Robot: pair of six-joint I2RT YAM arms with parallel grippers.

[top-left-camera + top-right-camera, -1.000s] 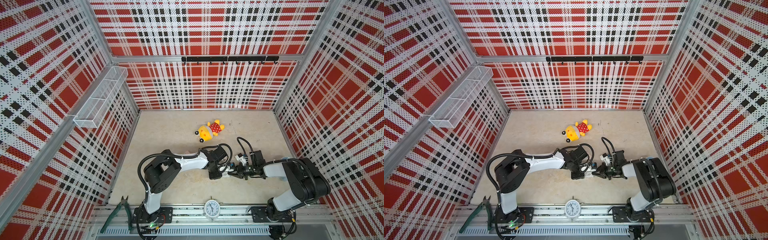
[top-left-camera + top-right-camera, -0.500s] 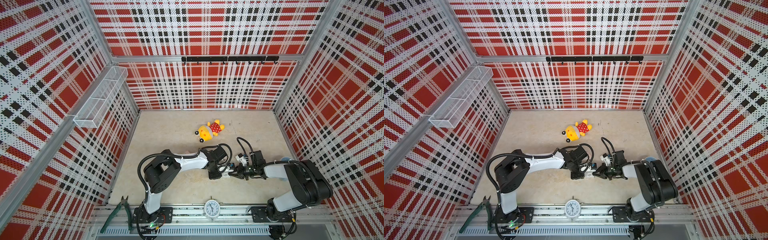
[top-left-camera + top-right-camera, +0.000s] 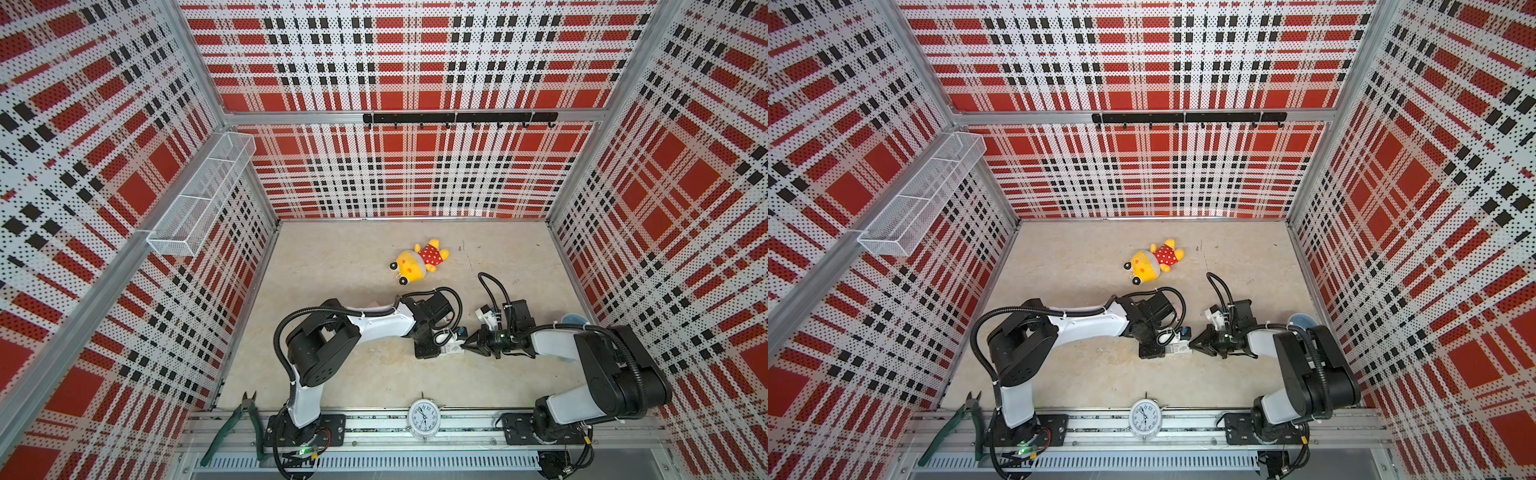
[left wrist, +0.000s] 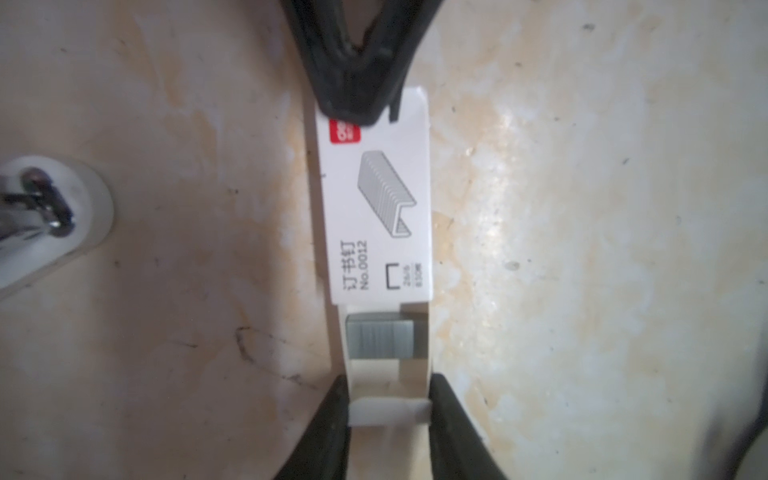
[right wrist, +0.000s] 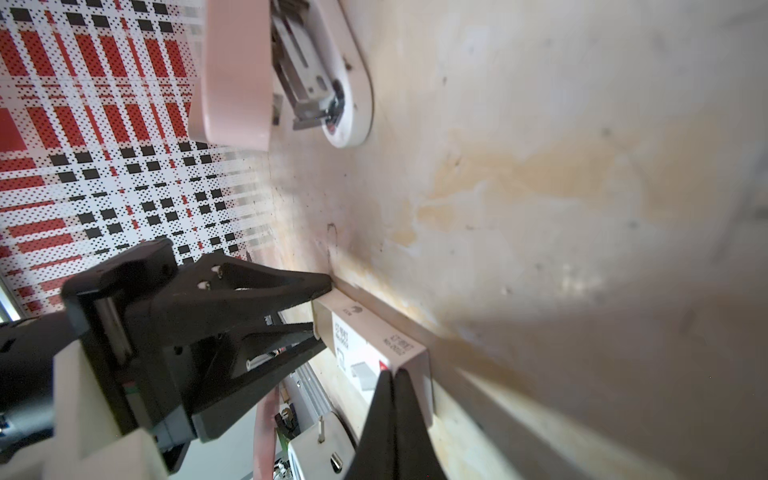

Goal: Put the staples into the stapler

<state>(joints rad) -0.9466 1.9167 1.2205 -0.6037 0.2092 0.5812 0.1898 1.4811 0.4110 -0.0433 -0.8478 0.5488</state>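
You have a black hook rail (image 3: 459, 118) mounted along a horizontal aluminium bar (image 3: 291, 119) on the back wall (image 3: 415, 54), and every wall around it is perforated panel printed in red, white and black plaid. Left of the hook rail and lower down, a white wire-mesh shelf (image 3: 201, 199) with three compartments hangs on the side wall (image 3: 83, 124). Well below the hook rail lies the beige, mottled floor (image 3: 340, 257), scuffed and stained, evenly lit with only soft shadows.
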